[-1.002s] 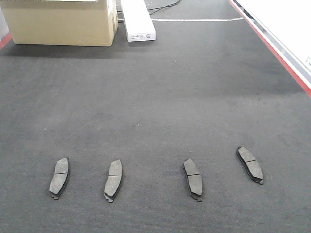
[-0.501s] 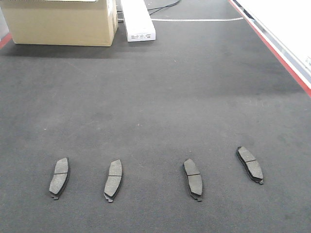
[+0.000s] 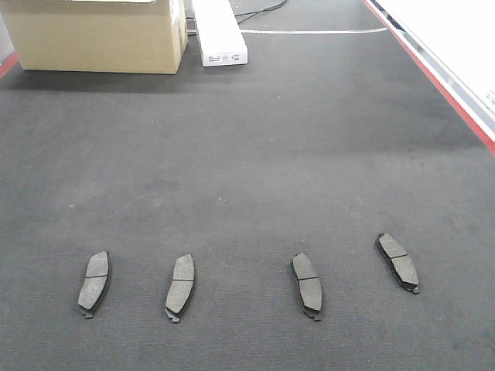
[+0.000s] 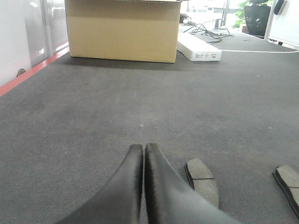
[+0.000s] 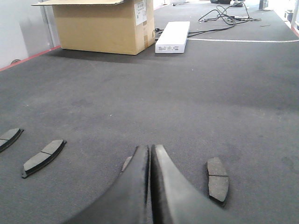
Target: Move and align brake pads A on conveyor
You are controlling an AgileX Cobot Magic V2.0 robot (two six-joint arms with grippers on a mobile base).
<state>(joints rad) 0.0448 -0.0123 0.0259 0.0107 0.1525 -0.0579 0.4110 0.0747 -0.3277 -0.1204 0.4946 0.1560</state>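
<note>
Four brake pads A lie on the conveyor (image 3: 255, 154): one far left (image 3: 94, 283); one left of centre (image 3: 180, 287); one right of centre (image 3: 307, 285); one far right (image 3: 397, 262); one cardboard box (image 3: 97, 35); one long white box (image 3: 219, 32); two end effectors, left (image 4: 143, 150) and right (image 5: 150, 150), each with fingers pressed together.

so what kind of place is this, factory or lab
Probably an industrial work cell or test line, not certain. Four brake pads lie on a wide dark conveyor with a red edge strip; a cardboard box and loose cables sit beyond.
</note>
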